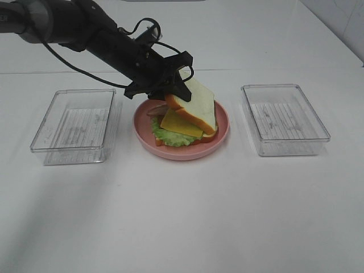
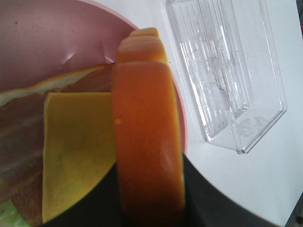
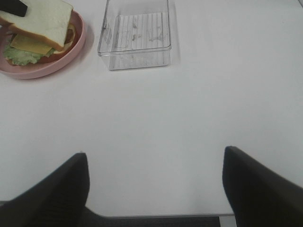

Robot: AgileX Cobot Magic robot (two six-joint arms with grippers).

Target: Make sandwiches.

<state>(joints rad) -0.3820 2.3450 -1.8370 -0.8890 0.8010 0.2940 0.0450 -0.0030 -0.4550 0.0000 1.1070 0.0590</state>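
On the round pink plate point(image 1: 222, 133) lies a stack of toy food: green lettuce point(image 1: 170, 137), a yellow cheese slice point(image 1: 179, 123) and a reddish-brown strip point(image 1: 154, 110). My left gripper point(image 1: 177, 85) is shut on a white bread slice point(image 1: 196, 105) with orange-brown crust and holds it tilted over the stack. The left wrist view shows the crust edge point(image 2: 147, 142) close up, above the cheese point(image 2: 75, 151). My right gripper point(image 3: 154, 182) is open and empty over bare table, away from the plate point(image 3: 71, 54).
A clear plastic tray point(image 1: 74, 126) stands left of the plate and another point(image 1: 284, 118) stands right of it; both are empty. The right tray also shows in the right wrist view point(image 3: 135, 33) and the left one in the left wrist view point(image 2: 227, 71).
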